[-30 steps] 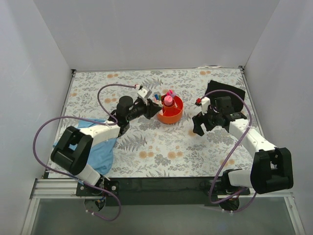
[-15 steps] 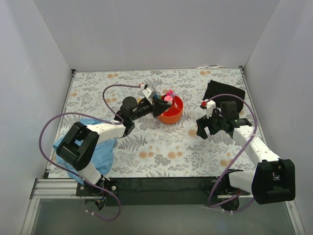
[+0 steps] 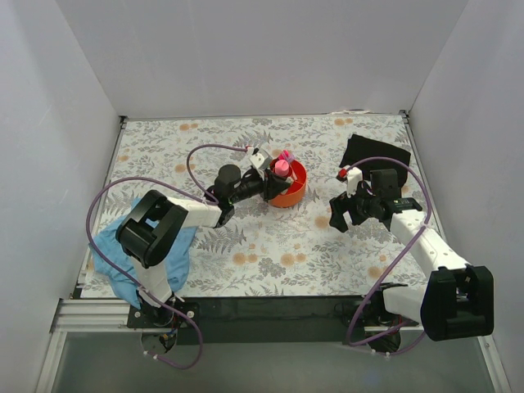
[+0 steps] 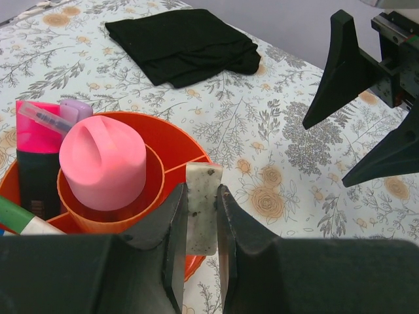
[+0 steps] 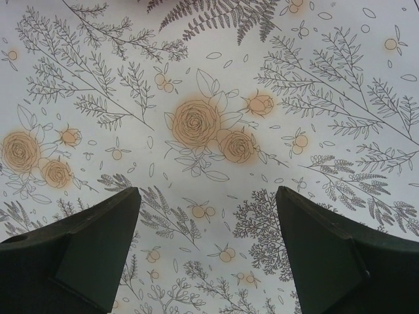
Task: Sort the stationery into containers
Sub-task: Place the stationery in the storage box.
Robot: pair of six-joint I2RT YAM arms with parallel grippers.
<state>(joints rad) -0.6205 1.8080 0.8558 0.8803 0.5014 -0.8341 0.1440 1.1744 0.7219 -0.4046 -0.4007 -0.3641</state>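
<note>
The round orange organizer [image 3: 291, 195] [image 4: 171, 142] stands mid-table. Its central cup holds a pink piece [image 4: 103, 161]. Its outer ring holds a pink-and-black highlighter [image 4: 36, 154] and a pen with a green cap [image 4: 14, 216]. My left gripper [image 3: 268, 184] [image 4: 200, 190] is shut on a small tan block [image 4: 202, 208], speckled dark, and holds it over the organizer's near rim. My right gripper [image 3: 337, 214] [image 5: 208, 196] is open and empty above the floral tablecloth, to the right of the organizer.
A black cloth [image 3: 375, 153] [image 4: 186, 42] lies at the back right. A large blue cloth [image 3: 151, 246] lies at the front left under the left arm. White walls enclose the table.
My left gripper has moved right with the tan block, from beside the organizer to over its rim. My right gripper has drifted slightly right and toward the front.
</note>
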